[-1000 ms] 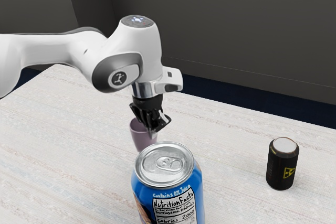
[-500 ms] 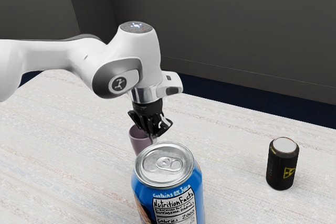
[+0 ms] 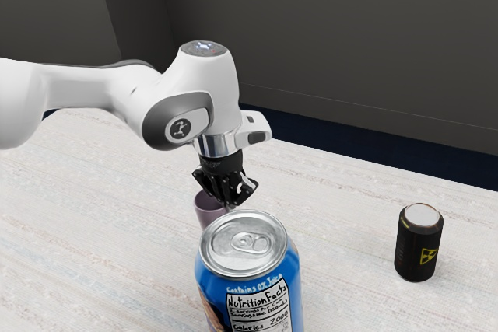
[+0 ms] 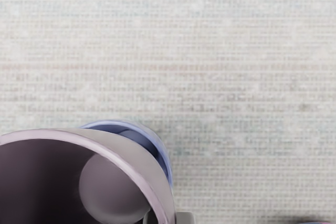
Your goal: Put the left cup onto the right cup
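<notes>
My gripper hangs just behind the soda can, shut on the rim of a mauve cup; one finger reaches inside the cup and one stays outside. The can hides the cup's lower part in the exterior view. In the wrist view the mauve cup looms large under my hand, its open mouth facing up. A blue cup peeks out from beneath and beside it as a curved rim. I cannot tell whether the two cups touch.
A blue soda can stands close to the camera, in front of the gripper. A black bottle with a pale cap stands at the exterior view's right. The pale woven table stretches around them, with a dark wall behind.
My hand has sunk a little with the mauve cup in its grip, and the arm has shifted slightly toward the exterior view's right. The can and the bottle have stayed still.
</notes>
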{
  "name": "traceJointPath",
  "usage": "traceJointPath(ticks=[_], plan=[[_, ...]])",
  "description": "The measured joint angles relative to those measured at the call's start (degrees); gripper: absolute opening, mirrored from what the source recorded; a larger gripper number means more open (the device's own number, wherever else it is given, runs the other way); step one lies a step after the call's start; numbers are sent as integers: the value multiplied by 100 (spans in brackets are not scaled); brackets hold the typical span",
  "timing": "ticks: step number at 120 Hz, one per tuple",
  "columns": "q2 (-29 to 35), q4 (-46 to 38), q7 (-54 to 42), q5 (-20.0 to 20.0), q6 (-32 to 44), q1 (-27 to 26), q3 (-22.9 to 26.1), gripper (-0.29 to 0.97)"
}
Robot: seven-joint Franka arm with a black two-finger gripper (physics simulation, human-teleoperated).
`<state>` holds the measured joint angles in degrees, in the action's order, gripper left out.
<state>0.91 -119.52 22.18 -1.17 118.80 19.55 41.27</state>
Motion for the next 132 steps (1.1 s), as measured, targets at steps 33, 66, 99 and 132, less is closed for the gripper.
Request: traceJointPath(ticks=[33,66,99,132], plan=[[-196,-2,97,-90,101,61,-17,-10],[-274,5,292,-97,98,116,-16,14],[-107,155,544,-102,-80,-143,9,40],[68,918,734,-170,-815,-895,-480,48]])
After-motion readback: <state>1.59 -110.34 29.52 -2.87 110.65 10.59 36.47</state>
